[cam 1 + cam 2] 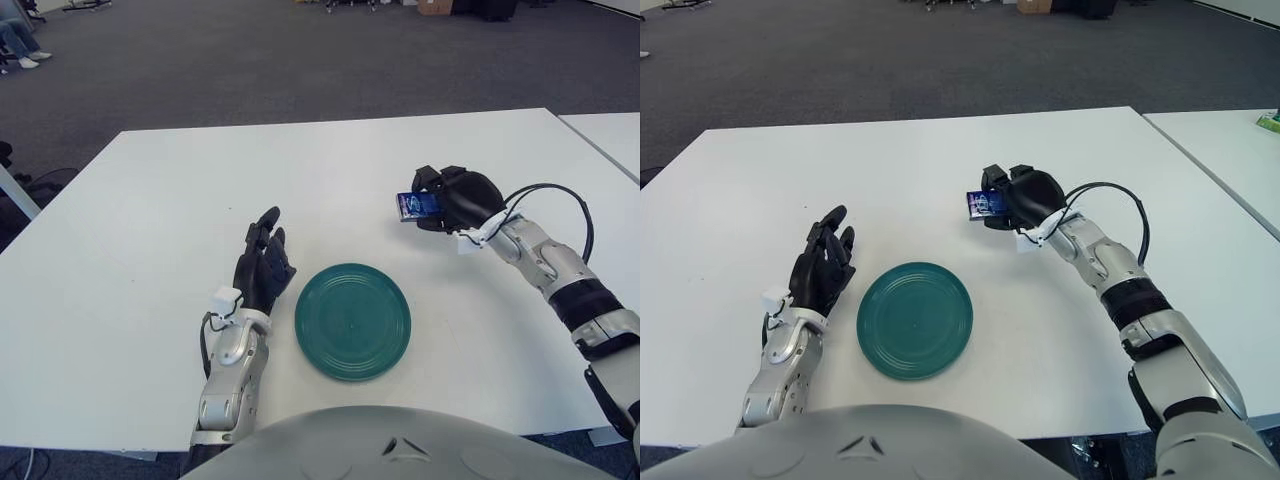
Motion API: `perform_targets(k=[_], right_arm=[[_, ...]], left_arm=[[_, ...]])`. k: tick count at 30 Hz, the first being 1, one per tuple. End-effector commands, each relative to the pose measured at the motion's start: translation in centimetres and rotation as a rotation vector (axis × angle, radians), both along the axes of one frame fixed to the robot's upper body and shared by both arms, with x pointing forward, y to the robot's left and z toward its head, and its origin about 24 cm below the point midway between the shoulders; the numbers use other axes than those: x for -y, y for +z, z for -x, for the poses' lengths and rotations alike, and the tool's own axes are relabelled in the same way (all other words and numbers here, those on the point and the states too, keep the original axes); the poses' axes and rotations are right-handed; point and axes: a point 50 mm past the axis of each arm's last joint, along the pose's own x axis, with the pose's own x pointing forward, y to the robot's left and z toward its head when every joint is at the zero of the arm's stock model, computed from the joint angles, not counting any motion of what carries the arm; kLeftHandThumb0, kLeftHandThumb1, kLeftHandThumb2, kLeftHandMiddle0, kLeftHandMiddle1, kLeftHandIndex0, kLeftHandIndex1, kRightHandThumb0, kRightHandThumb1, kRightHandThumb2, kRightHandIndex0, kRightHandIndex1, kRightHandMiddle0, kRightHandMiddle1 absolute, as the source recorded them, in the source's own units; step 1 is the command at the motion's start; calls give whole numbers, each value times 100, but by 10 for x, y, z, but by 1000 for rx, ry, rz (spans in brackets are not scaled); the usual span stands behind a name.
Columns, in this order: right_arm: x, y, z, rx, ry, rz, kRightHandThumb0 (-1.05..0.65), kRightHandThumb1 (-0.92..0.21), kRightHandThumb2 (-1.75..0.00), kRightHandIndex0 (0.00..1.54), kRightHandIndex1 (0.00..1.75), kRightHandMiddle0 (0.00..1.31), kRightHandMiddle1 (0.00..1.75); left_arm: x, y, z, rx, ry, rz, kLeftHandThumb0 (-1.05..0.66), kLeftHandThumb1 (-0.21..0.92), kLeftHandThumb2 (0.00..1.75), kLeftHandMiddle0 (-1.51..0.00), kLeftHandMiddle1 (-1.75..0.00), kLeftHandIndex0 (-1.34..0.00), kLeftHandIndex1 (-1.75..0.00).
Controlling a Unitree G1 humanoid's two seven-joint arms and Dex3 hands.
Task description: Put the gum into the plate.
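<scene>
— What sits nearest on the white tabletop?

— A round, dark green plate, smooth and glossy, with a faint raised rim and nothing on it. Just to the left of the plate is the left robot hand, black jointed fingers spread and pointing away from the robot, holding nothing. Its forearm is silver metal with a small white block at the wrist.

— And the gum?

— Beyond the plate and to its right, off the surface. The right robot hand has its dark fingers curled around the gum, a small flat rectangular pack with a shiny blue wrapper, its free end pointing toward the left. It is not above the plate; it hangs past the plate's far right edge.

— Anything else on that arm?

— A black cable loops from the wrist back along the silver and black forearm. Farther off, past the tabletop's far edge, lies grey carpet.
</scene>
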Motion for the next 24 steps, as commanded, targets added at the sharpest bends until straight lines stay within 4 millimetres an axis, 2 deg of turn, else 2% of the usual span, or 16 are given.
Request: perform_targets(k=[1, 8, 13, 17, 24], right_arm=[[-6, 6, 4, 3, 23, -32, -57, -92, -71, 60, 175, 55, 175], [-19, 7, 15, -4, 91, -45, -59, -92, -74, 61, 175, 55, 175], [-38, 14, 23, 6, 172, -42, -59, -92, -72, 61, 175, 55, 175], [-43, 18, 28, 15, 209, -34, -58, -92, -70, 62, 175, 54, 175], [-59, 23, 49, 13, 261, -72, -55, -92, -70, 61, 175, 55, 175]], left_arm=[[1, 3, -4, 13, -4, 18, -88, 92, 92, -24, -1, 0, -62], [2, 3, -4, 10, -2, 14, -88, 92, 93, -25, -1, 0, -62], [3, 3, -4, 7, 3, 16, -88, 92, 93, -25, -1, 0, -62], [3, 3, -4, 7, 2, 16, -88, 92, 93, -25, -1, 0, -62], [4, 3, -4, 9, -1, 11, -87, 92, 93, -25, 0, 0, -62]])
